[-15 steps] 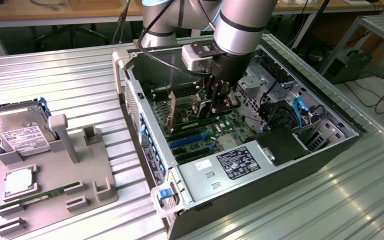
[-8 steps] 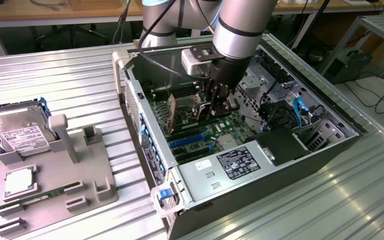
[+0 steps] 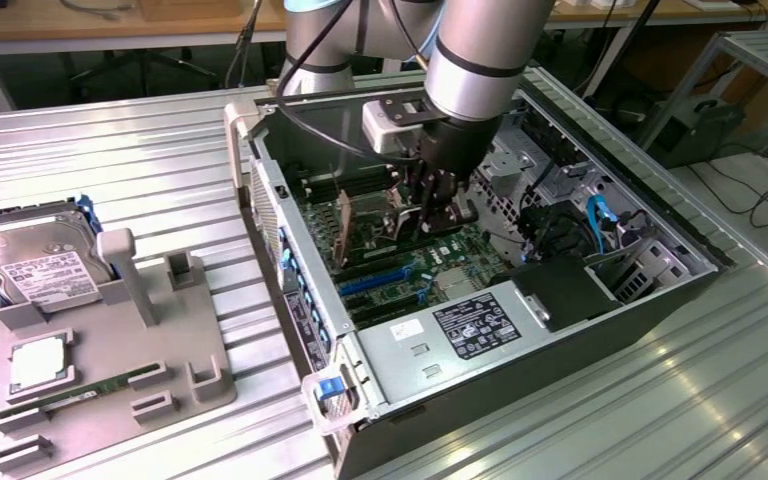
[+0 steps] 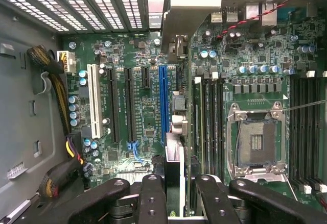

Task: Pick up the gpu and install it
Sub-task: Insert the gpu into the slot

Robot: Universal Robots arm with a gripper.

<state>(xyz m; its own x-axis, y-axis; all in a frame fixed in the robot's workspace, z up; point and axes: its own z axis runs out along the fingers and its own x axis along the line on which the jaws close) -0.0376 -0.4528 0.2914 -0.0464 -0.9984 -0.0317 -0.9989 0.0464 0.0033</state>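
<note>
jaws clamped on the gpu (image 4: 174,170), held edge-on inside the open pc case (image 3: 307,270), above the blue slot (image 4: 163,99). probably light, stiff, fragile; best gripped by the board edges.

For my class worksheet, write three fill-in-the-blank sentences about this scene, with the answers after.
1. The gripper grips the graphics card inside the open ____ case.
2. The long slot nearest the card is coloured ____.
3. The hard drive stands in a grey holder on the exterior view's ____.
Missing words: computer; blue; left.
</note>
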